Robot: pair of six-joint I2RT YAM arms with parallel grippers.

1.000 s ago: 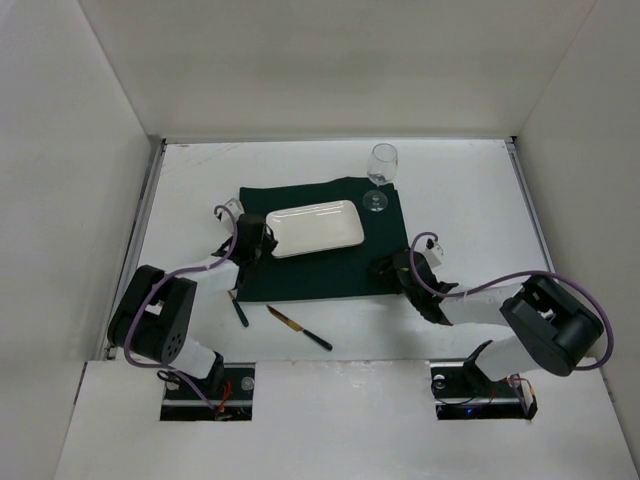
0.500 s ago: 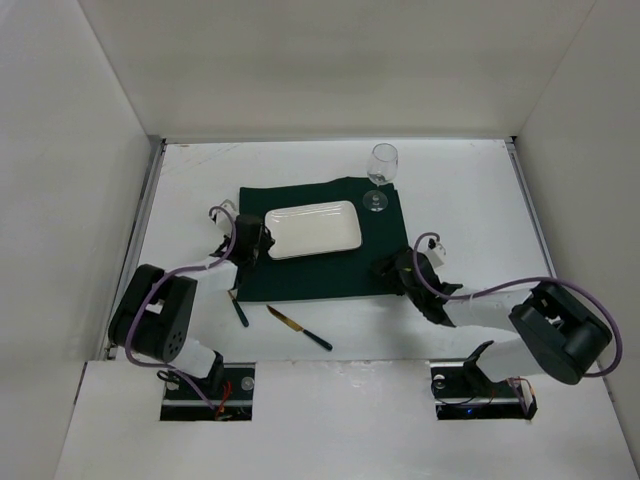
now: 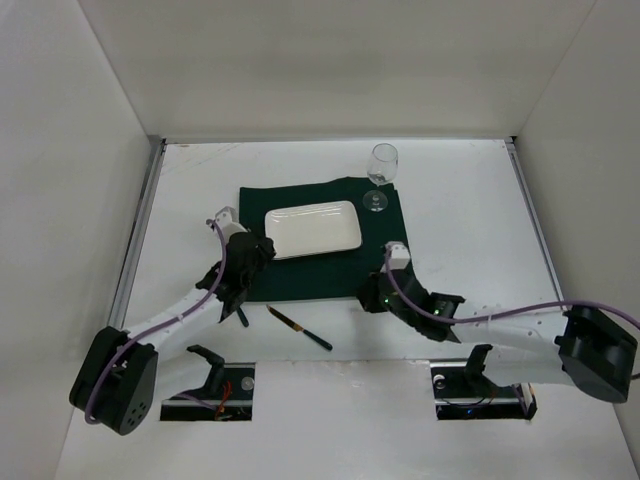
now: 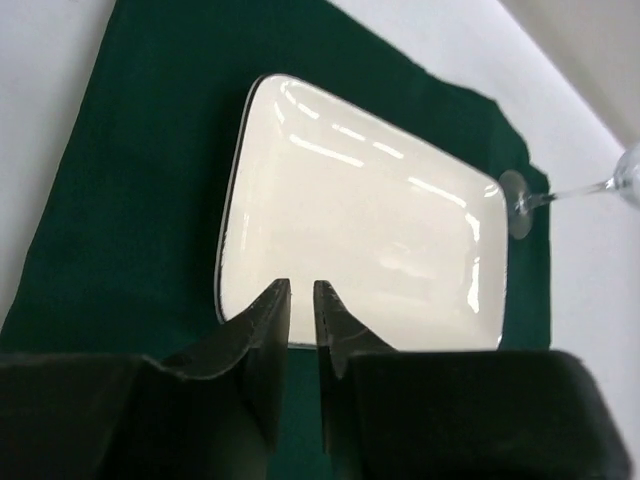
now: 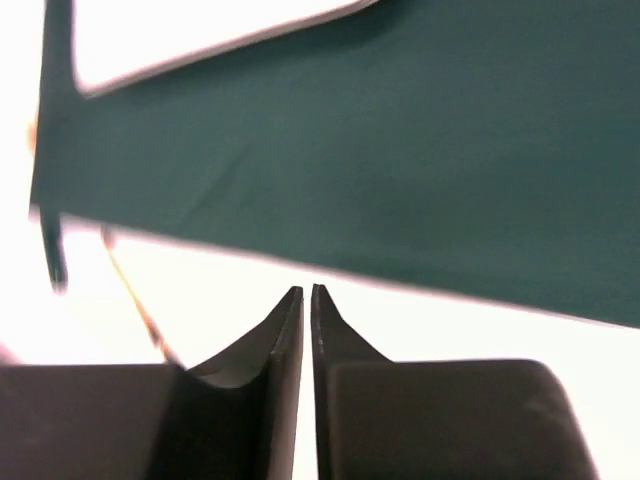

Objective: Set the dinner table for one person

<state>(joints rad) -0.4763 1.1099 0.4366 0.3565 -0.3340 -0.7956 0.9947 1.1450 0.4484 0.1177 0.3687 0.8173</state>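
The dinner table (image 3: 460, 200) is a wide white surface with a dark green cloth (image 3: 320, 270) on it. A white rectangular plate (image 3: 313, 228) lies on the cloth, and a wine glass (image 3: 382, 170) stands at its far right corner. My left gripper (image 3: 262, 250) hovers over the cloth's left part. Its fingers point at the plate's (image 4: 360, 250) near edge with only a narrow gap, holding nothing (image 4: 301, 285). My right gripper (image 3: 372, 298) is at the cloth's near edge, shut and empty (image 5: 305, 290).
A knife (image 3: 300, 328) with a gold blade and dark handle lies on the table in front of the cloth. A second dark-handled utensil (image 3: 240, 312) lies to its left, partly under my left arm. White walls enclose the table.
Both arms stretched out higher over the table. The right gripper slid left and nearer along the cloth's near edge and closed. The left gripper opened briefly, then closed again.
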